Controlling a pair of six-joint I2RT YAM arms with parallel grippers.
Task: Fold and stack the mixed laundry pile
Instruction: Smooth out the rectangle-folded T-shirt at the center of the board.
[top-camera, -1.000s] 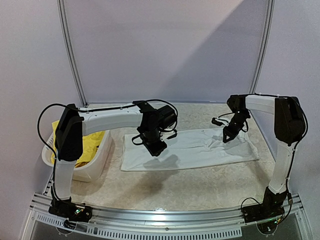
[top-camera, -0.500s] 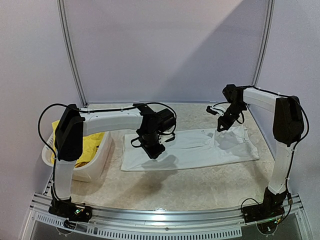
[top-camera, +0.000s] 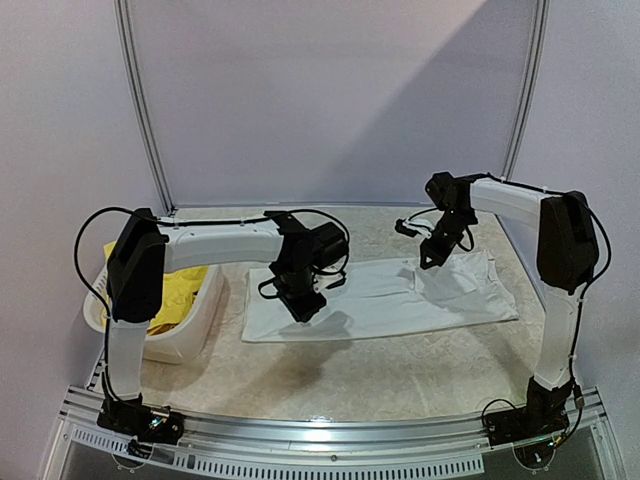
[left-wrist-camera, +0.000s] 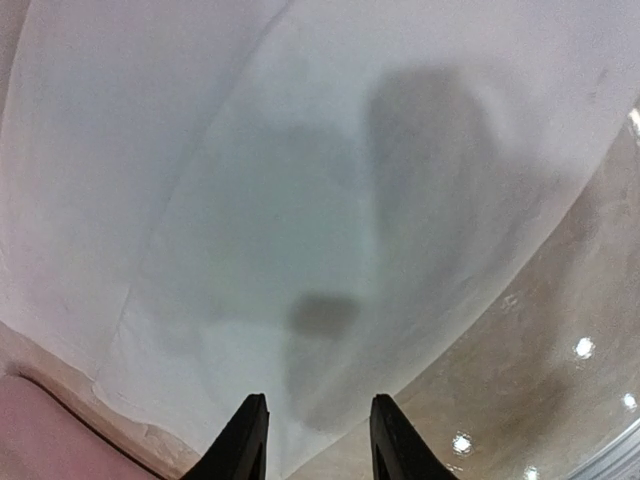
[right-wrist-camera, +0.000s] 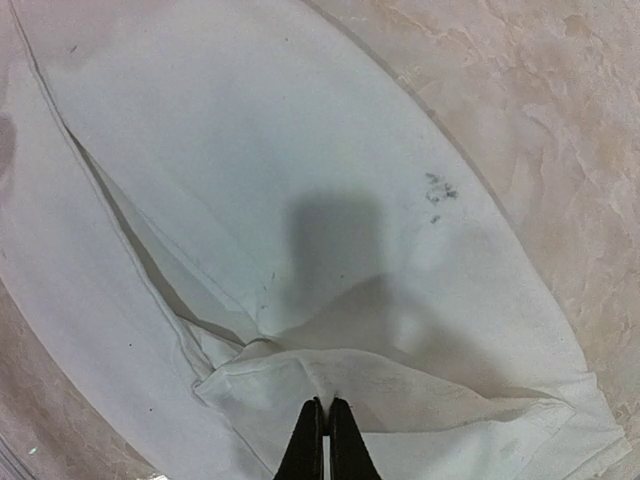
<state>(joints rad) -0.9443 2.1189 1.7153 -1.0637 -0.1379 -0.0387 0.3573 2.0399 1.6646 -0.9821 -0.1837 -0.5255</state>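
On the bench (top-camera: 400, 365) the white T-shirt (top-camera: 385, 300) lies spread in the middle. The basket (top-camera: 197, 322) at left holds the yellow shorts (top-camera: 182, 288). The left hand (top-camera: 303, 312) hangs spread over the shirt; the right hand (top-camera: 429, 263) pinches its far right fold.

No text, label, brand or number can be read anywhere; small dark specks on the white T-shirt (right-wrist-camera: 250, 150) are illegible.

T-shirt (top-camera: 390, 300): spread on the table (top-camera: 380, 375), mid-table, running left to right.
basket (top-camera: 198, 322): at the table's left edge, left of the T-shirt, apart from it.
shorts (top-camera: 183, 290): in the basket.
my left gripper (top-camera: 305, 308): above the T-shirt's left part.
my right gripper (top-camera: 428, 262): at the T-shirt's far right part, on a raised fold.
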